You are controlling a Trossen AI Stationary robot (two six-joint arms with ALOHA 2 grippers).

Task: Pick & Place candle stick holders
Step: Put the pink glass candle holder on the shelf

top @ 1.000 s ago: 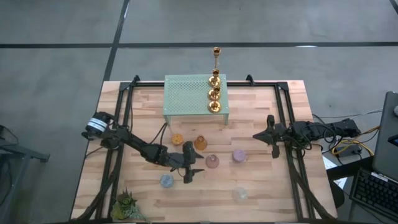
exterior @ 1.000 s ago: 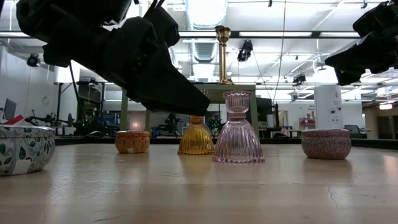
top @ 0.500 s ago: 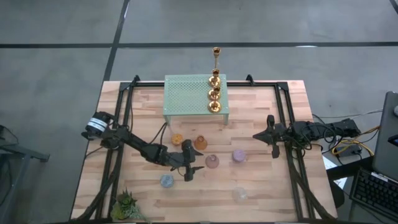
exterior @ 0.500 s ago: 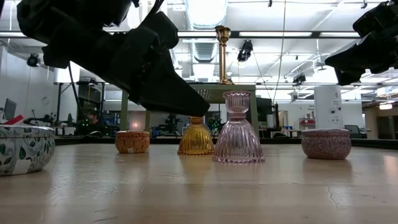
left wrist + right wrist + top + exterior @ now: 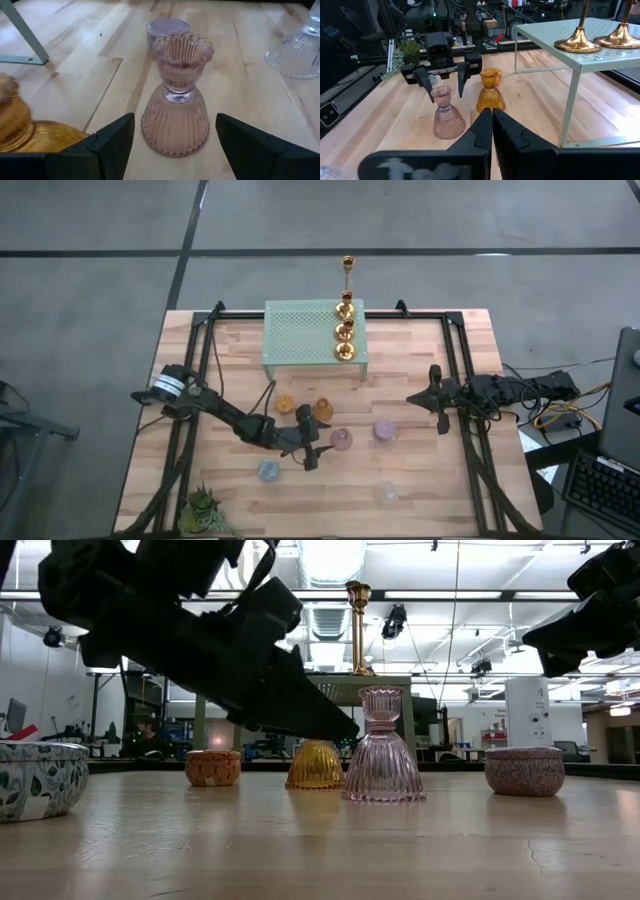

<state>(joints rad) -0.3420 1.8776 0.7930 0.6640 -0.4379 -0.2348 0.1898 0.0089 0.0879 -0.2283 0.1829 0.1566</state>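
The pink ribbed glass holder (image 5: 342,440) stands upright on its wide base on the table, also in the left wrist view (image 5: 176,100). My left gripper (image 5: 312,450) is open. Its fingers stand on either side of the pink holder, apart from it (image 5: 445,82). The amber holder (image 5: 322,410), the orange one (image 5: 285,404), the purple one (image 5: 384,429), the blue one (image 5: 268,470) and the clear one (image 5: 385,492) stand around it. Three gold candlesticks (image 5: 344,330) stand on the mint-green stand (image 5: 300,332). My right gripper (image 5: 440,402) is shut and empty at the table's right.
The amber holder (image 5: 30,135) stands close beside my left gripper's finger. A tall gold candlestick (image 5: 348,268) shows beyond the stand's far edge. A small spiky plant (image 5: 205,510) sits at the near left corner. Bare wood lies near the table's front edge (image 5: 320,850).
My left gripper has moved slightly toward the table's right edge, toward the pink holder. The holders have stayed where they were.
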